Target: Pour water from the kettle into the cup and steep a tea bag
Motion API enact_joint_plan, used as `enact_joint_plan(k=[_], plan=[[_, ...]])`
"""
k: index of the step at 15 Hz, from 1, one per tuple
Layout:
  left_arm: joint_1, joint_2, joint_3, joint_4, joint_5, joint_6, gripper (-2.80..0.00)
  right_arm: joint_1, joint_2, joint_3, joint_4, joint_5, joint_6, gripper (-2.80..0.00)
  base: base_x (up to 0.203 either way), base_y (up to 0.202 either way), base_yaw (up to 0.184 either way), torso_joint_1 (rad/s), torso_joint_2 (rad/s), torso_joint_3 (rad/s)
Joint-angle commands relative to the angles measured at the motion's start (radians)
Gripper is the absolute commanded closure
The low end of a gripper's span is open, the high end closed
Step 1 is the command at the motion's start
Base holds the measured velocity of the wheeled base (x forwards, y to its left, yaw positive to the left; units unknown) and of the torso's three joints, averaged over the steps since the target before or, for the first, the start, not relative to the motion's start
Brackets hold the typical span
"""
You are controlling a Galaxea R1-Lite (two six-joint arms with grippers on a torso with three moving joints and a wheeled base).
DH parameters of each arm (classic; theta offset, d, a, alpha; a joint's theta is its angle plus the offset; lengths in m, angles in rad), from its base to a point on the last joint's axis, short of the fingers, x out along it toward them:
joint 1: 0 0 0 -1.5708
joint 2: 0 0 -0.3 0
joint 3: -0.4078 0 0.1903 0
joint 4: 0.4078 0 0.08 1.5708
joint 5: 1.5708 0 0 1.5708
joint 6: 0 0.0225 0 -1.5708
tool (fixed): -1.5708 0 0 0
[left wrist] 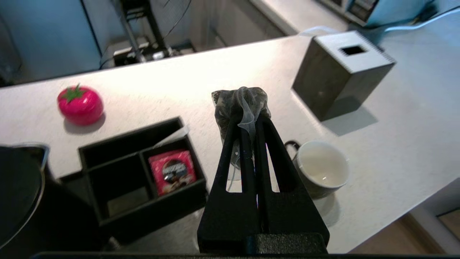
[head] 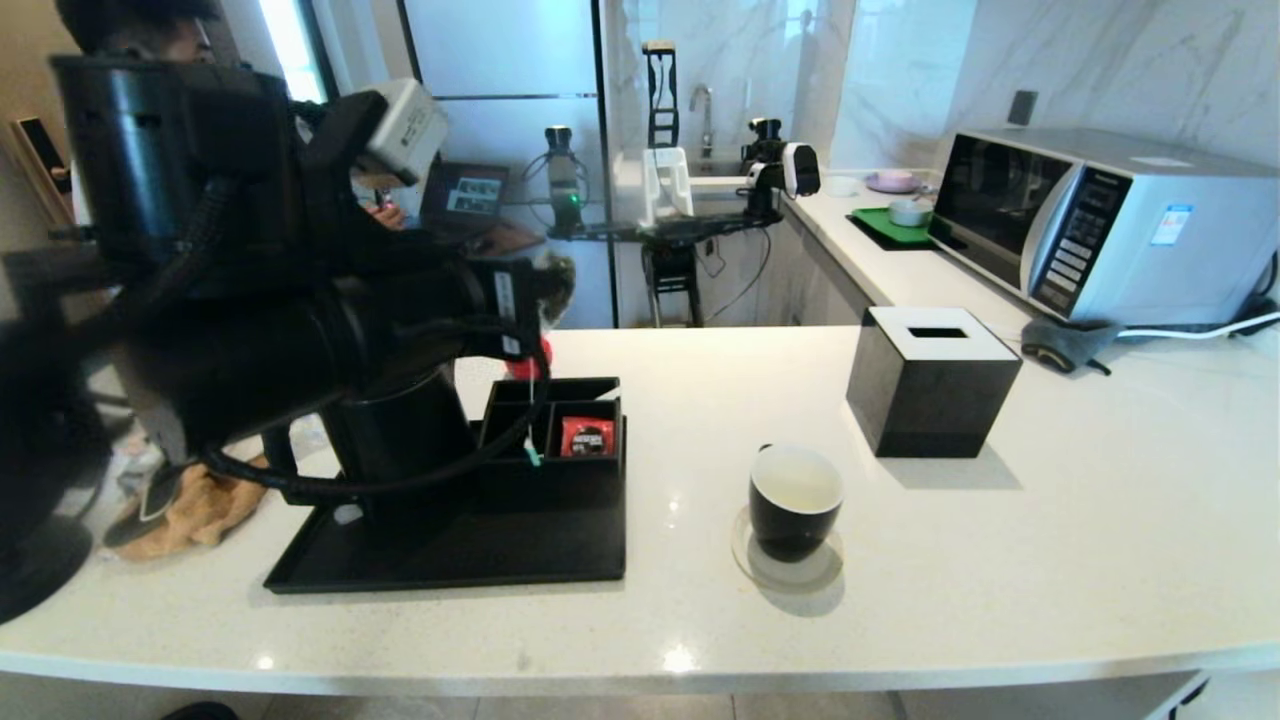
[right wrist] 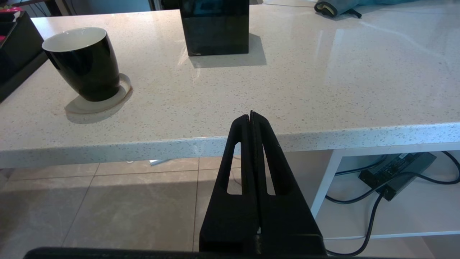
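— Where's the left gripper (left wrist: 248, 118) hanging?
— Above the organiser (left wrist: 140, 172), jaws pinching the tea bag (left wrist: 240, 104).
— And the cup (head: 795, 500)?
— Sitting on the desk (head: 1000, 540); only the wrist view is showing the pouch clearly. The right gripper (right wrist: 251, 117) is waiting shut below the desk edge.

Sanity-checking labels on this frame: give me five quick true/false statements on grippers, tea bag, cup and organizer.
1. The left gripper is shut on the tea bag. True.
2. The tea bag is already inside the cup. False: it is pinched in the gripper above the counter, and the cup holds no bag.
3. The right gripper holds the kettle. False: it is shut on nothing, off the counter's front edge, and the kettle stands on the black tray.
4. A red sachet lies in one compartment of the black organizer. True.
5. The cup lies tipped on its side. False: it stands upright on a coaster, near the black tissue box.
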Motion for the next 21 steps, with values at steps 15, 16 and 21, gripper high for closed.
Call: enact_joint_plan(k=[15,16,21], plan=[[-0.105,0.031,0.019,-0.142,0.114,-0.003,0.0,0.002,0.0,-0.049,-0.001,0.006,-0.065,0.0,0.0,0.0,0.0,0.0,0.0,0.0],[-0.11,0.031,0.019,-0.142,0.115,-0.003,0.0,0.002,0.001,-0.075,0.006,0.006,-0.063,0.0,0.0,0.0,0.0,0.0,0.0,0.0],[-0.108,0.034,0.016,-0.143,0.106,-0.01,0.0,0.004,0.144,-0.228,0.011,0.137,-0.07,0.0,0.0,0.0,0.0,0.0,0.0,0.0]])
